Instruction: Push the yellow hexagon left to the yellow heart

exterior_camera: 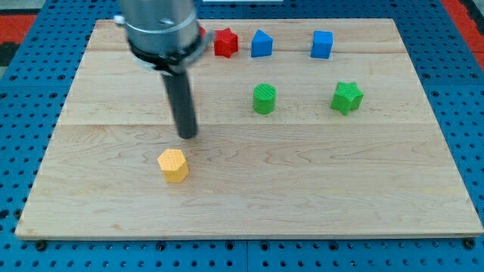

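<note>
tool tip (pixel 187 136) sat just above yellow hexagon (pixel 174 165), not touching, bare rod holding nothing, yellow heart not visible on desk (pixel 302 196)

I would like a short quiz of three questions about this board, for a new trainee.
1. True or false: my tip touches the yellow hexagon.
2. Which block stands nearest the green star? A) red star B) blue cube C) green cylinder
3. Fill in: the yellow heart is ____ in this view.

Key
1. False: the tip is just above the hexagon in the view, apart from it.
2. B
3. not visible
</note>
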